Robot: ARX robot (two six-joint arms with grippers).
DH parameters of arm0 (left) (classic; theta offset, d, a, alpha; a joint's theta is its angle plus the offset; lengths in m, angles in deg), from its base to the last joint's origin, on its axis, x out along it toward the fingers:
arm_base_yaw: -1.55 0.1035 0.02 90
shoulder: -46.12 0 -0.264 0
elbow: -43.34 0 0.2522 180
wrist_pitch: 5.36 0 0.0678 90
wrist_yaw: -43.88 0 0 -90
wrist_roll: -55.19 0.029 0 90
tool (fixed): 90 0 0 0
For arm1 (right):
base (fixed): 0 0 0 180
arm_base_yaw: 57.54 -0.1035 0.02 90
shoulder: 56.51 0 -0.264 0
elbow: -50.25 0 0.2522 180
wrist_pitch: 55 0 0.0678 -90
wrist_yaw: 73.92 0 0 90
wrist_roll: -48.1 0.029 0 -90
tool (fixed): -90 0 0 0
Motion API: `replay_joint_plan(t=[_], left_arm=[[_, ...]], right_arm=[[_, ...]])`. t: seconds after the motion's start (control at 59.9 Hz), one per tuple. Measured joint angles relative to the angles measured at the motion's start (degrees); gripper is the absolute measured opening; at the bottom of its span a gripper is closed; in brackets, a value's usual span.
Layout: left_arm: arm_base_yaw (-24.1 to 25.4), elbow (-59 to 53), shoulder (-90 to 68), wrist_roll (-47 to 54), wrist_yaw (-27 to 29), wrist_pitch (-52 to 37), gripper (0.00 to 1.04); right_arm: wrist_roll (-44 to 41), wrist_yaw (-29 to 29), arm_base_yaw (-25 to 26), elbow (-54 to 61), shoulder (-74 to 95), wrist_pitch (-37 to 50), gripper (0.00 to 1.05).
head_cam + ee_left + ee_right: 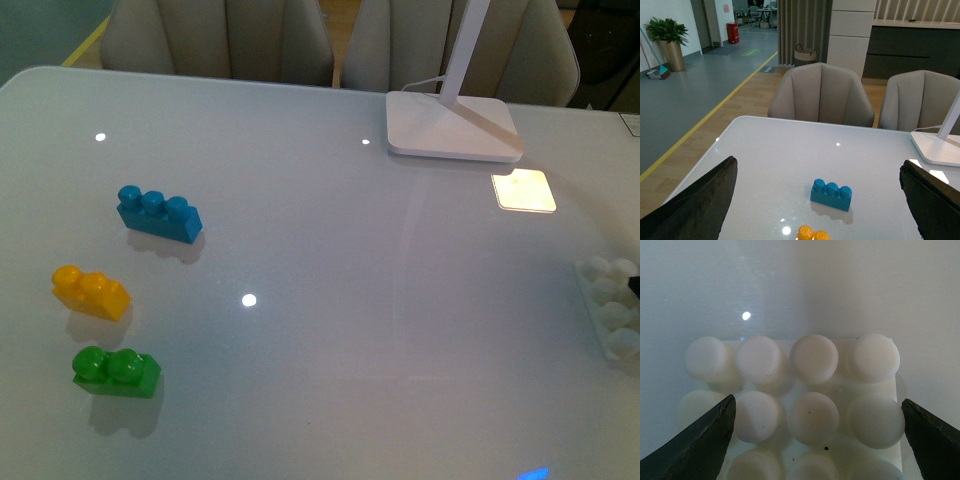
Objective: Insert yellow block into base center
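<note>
Lying on the table (320,380) at the left, between blue brick (158,213) and green brick (115,371), the yellow block (90,292) looks light, stiff, slick plastic (apt to skid): pinch its flat long sides. Left end effector (817,169) gapes empty; right end effector (817,404) hangs spread above the base (814,358).

Blue brick (159,214), green brick (116,372), probable lamp (453,127)
</note>
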Motion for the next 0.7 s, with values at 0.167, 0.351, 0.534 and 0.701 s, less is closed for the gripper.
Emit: replay_joint_plan(t=[0.167,0.351,0.534,0.701], left_arm=[[0.0,0.0,0.0,0.0,0.0,0.0,0.97],[0.0,0.0,0.0,0.0,0.0,0.0,0.97],[0.0,0.0,0.0,0.0,0.0,0.0,0.97],[0.0,0.0,0.0,0.0,0.0,0.0,0.97]], right_arm=[[1.8,-3.4,-8.9,-1.2,-1.4,-5.4,0.96],[5.7,-7.7,-19.2,-3.7,-1.2,-9.5,0.96],[11.8,-11.2,-28.3,-7.5,0.7,-11.1,0.96],[19.3,-15.5,-35.7,-12.1,2.6,-14.3,0.96]])
